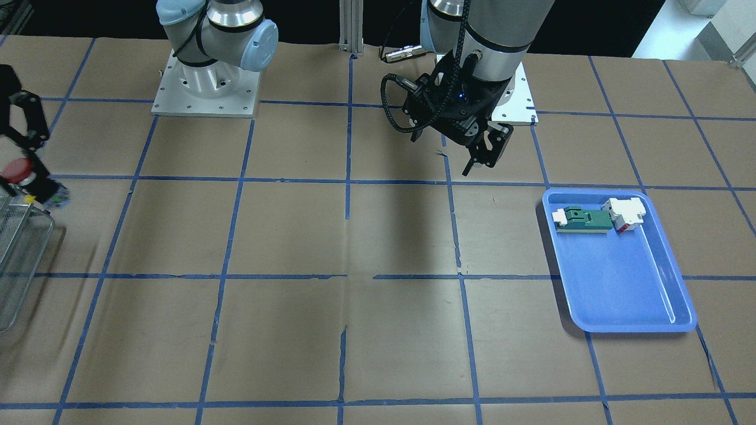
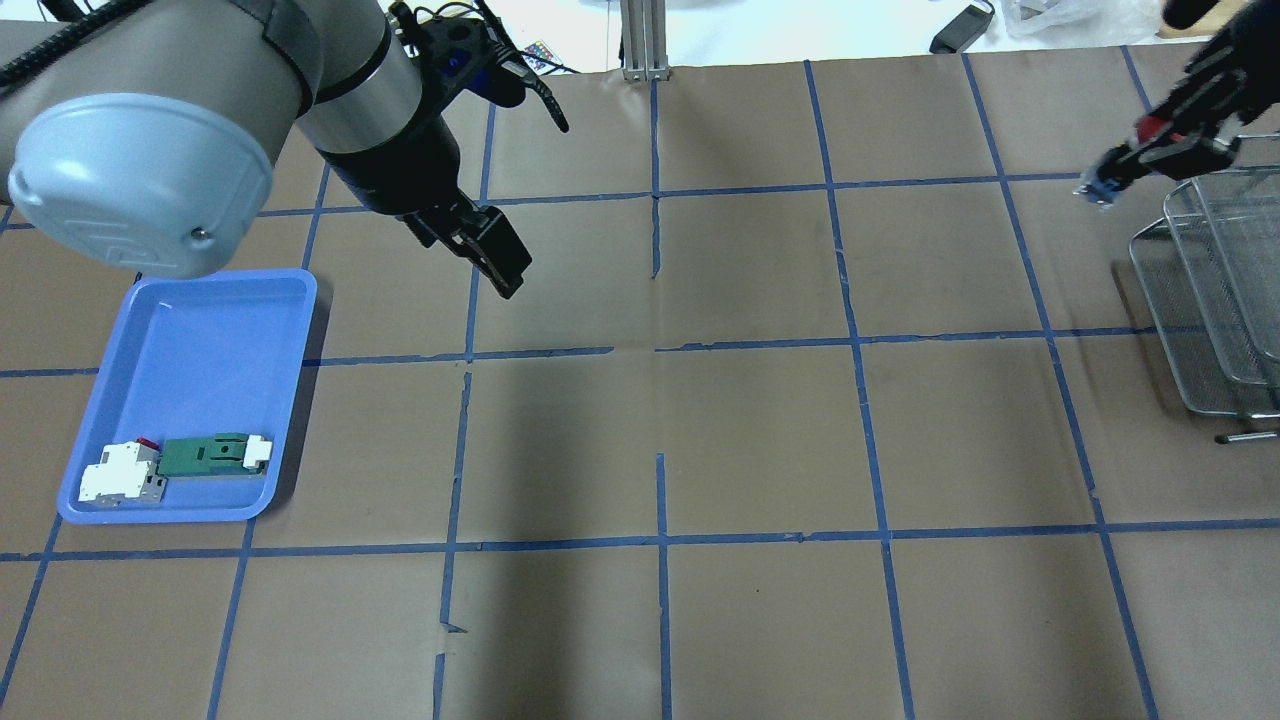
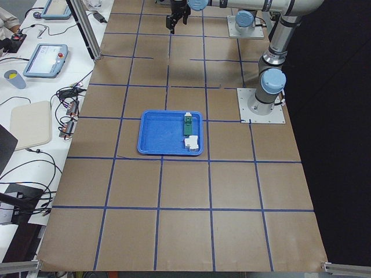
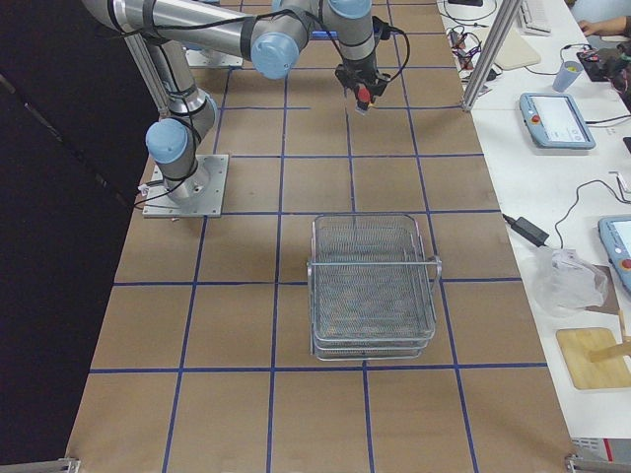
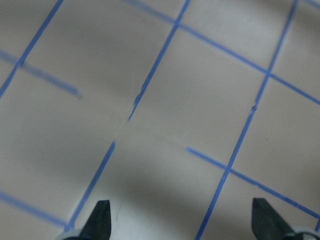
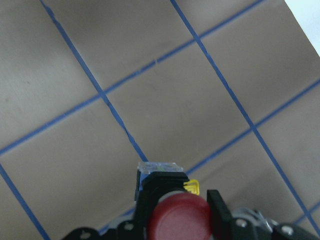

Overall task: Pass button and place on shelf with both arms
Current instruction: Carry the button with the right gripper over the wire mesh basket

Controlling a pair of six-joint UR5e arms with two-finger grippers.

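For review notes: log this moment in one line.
right pincer: grips red-capped black button; left pincer: open; silver wire-mesh shelf: button not placed

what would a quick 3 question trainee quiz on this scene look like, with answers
1. True or false: the button already lies on the shelf.
2. Which gripper is shut on the button? A left, B right, C neither.
3. How many blocks lie in the blue tray?

Key
1. False: it is held in the air, off the shelf.
2. B: the right gripper is shut on it; the left gripper is open and empty.
3. Two: the green-and-white block and the white-and-red block.
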